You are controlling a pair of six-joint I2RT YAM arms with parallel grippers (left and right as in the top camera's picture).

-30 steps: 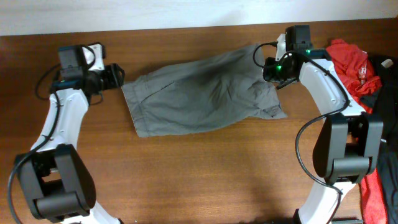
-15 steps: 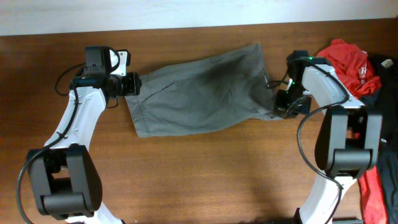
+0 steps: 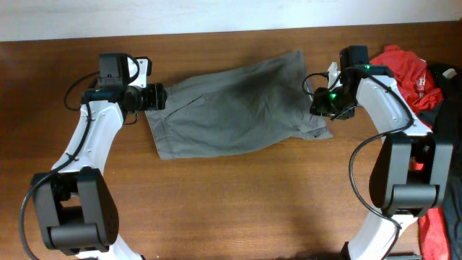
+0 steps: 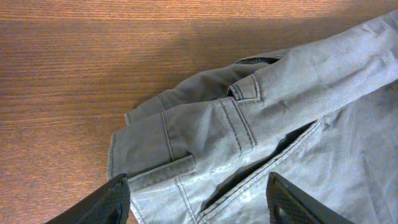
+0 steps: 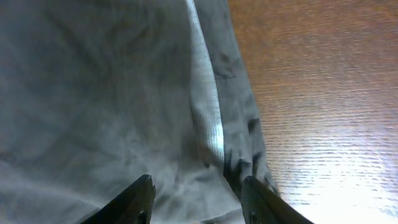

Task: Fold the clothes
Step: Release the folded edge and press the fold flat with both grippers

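Note:
The grey-olive shorts (image 3: 231, 108) lie spread across the far middle of the wooden table, waistband to the left. My left gripper (image 3: 156, 97) is open over the waistband corner, and the left wrist view shows the belt loop and pocket slit (image 4: 249, 149) between its fingers (image 4: 199, 199). My right gripper (image 3: 323, 108) is open over the shorts' right leg hem. The right wrist view shows the cloth and its hem edge (image 5: 211, 124) between the fingers (image 5: 196, 193). Neither gripper holds cloth.
A red garment (image 3: 408, 76) and dark clothes (image 3: 444, 94) are piled at the right edge behind my right arm. Bare wooden table (image 3: 238, 202) stretches in front of the shorts. A pale wall strip runs along the back.
My left gripper moved right from off the shorts onto the waistband corner. My right gripper swung down toward the lower right hem, then came back up slightly. The shorts stayed put.

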